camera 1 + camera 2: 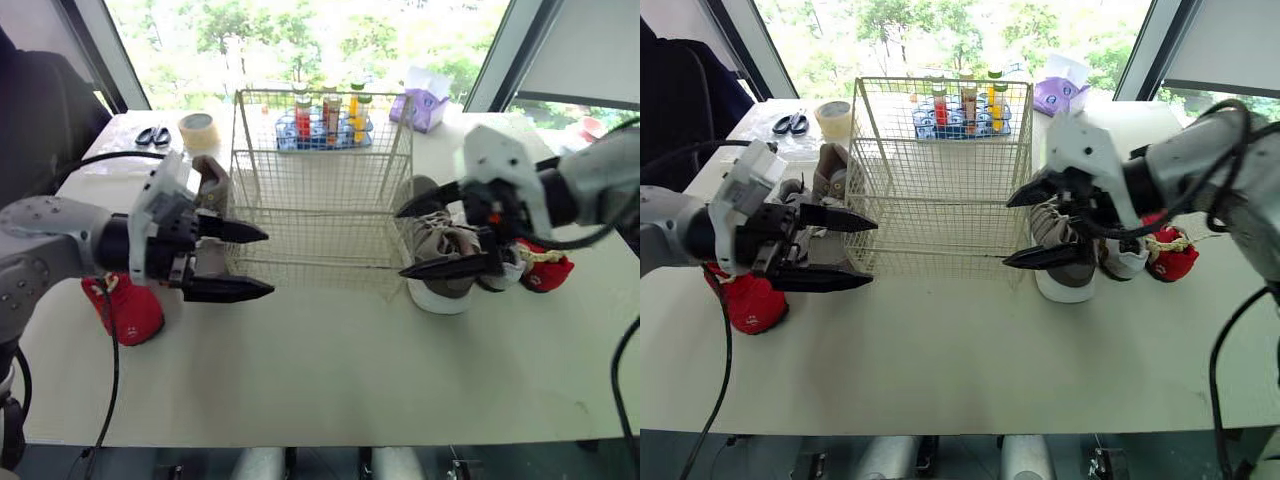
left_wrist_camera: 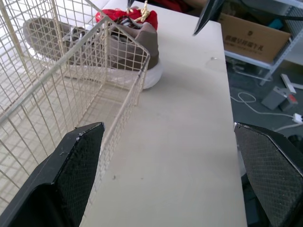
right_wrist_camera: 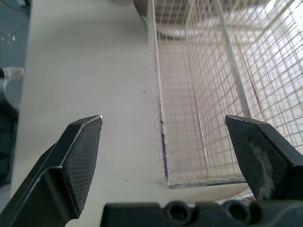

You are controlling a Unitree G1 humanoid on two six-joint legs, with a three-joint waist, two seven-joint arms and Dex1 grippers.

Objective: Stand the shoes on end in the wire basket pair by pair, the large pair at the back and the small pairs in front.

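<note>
While both grippers hover with fingers spread wide and holding nothing, the empty wire basket stands on the table between them, just ahead of each set of fingertips. Left gripper: a brown shoe lies just behind it and a small red shoe beneath its arm. Right gripper: the large grey shoe lies close behind its fingers, with another small red shoe farther out beside its wrist.
</note>
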